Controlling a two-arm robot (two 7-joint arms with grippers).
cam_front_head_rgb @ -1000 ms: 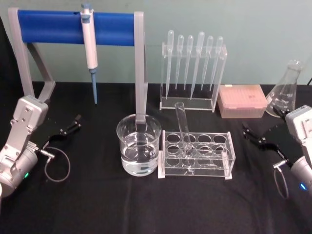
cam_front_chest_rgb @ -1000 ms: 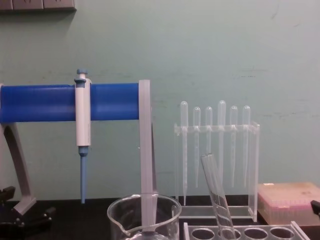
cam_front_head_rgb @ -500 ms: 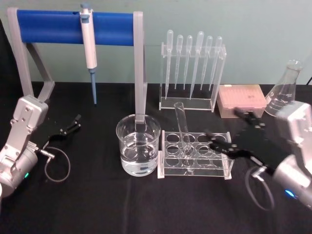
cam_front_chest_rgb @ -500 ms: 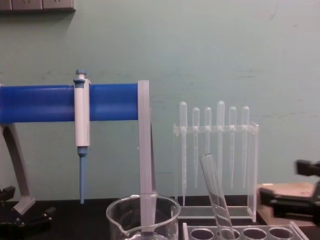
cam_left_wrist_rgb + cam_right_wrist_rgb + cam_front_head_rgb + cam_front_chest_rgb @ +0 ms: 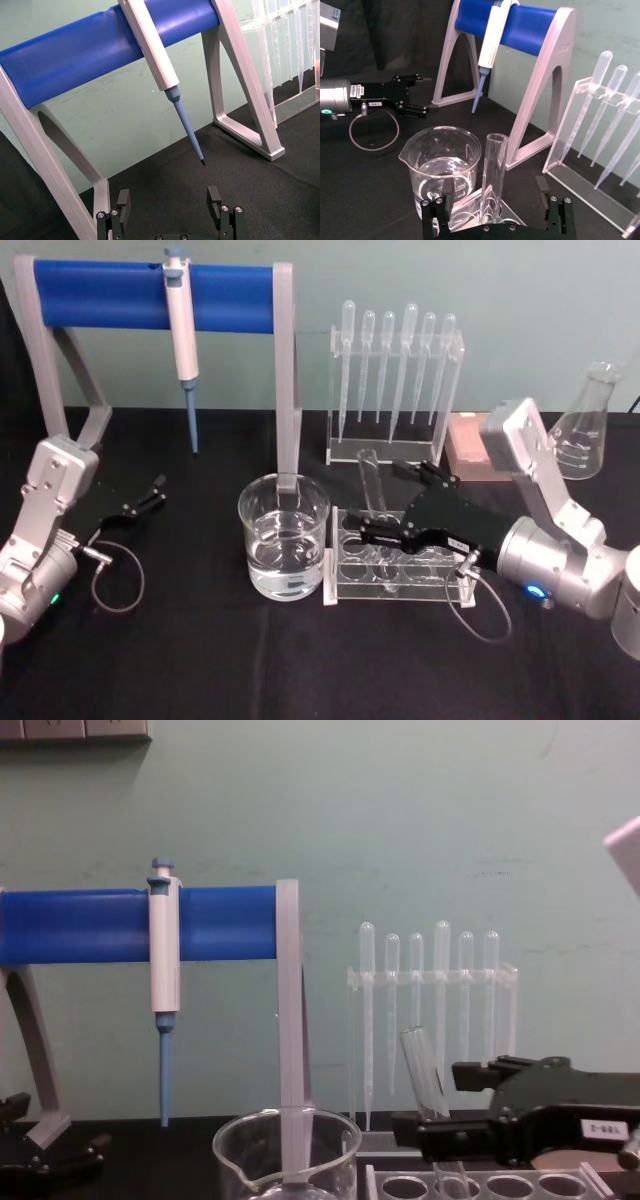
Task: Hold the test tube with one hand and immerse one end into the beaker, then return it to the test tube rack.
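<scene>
Black table [image 5: 200, 660]: test tube [image 5: 372, 480] between spread fingers [image 5: 543, 186] of right gripper [image 5: 383, 500], untouched

The test tube [image 5: 373, 485] stands in the rack [image 5: 342, 585], just right of the beaker [image 5: 256, 540]; my right claw [image 5: 385, 501] straddles it.

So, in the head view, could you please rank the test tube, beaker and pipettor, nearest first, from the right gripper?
From the right gripper:
1. test tube, between its open fingers.
2. beaker, to its left.
3. pipettor, far back left.
</scene>
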